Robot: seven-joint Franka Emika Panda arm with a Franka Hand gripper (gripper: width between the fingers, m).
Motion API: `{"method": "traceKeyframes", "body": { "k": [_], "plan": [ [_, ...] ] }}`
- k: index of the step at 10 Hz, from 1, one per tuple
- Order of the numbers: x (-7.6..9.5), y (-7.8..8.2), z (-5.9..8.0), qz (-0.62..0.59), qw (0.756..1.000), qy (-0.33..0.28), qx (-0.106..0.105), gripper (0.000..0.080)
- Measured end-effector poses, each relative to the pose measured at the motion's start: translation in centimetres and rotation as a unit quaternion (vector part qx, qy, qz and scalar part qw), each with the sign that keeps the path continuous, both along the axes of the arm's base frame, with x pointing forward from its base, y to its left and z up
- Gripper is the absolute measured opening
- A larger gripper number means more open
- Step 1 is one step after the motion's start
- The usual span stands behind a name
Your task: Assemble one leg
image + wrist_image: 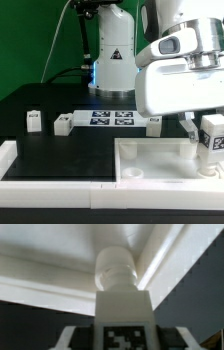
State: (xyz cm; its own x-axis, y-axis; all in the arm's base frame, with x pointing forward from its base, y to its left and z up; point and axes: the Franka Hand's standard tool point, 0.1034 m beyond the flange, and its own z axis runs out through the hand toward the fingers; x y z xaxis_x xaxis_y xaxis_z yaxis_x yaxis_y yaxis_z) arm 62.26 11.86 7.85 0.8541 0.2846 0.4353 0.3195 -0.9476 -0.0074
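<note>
- Your fingers [190, 128] are pinching the leg [213, 138] by its sides. In the wrist view the leg [124, 308] sits squarely between the fingers [72, 339].
- You have the leg upright at the exterior view's right edge, lifted over the far right part of the white panel [60, 165]. I can't tell whether its lower end touches the panel.
- The leg's black-and-white tag faces the exterior camera. In the wrist view you see another tag close to the lens, and the rounded peg end points away toward the panel's raised rim [165, 258].
- Three loose legs [34, 121] sit on the black counter [40, 100]. Two are on the exterior view's left of the marker board [110, 118], and one is just beside its right end.
- The panel lies flat along the near side of the counter, well apart from the loose legs on the left.
</note>
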Motion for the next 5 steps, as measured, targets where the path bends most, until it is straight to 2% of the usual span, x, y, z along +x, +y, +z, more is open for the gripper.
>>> {"method": "traceKeyframes", "body": {
  "k": [2,5],
  "plan": [
    [0.1,0.0,-0.1,-0.001,1.000,-0.005,0.000,0.0288],
    [0.1,-0.2,-1.1,-0.002,1.000,0.001,0.000,0.0288]
  ]
}}
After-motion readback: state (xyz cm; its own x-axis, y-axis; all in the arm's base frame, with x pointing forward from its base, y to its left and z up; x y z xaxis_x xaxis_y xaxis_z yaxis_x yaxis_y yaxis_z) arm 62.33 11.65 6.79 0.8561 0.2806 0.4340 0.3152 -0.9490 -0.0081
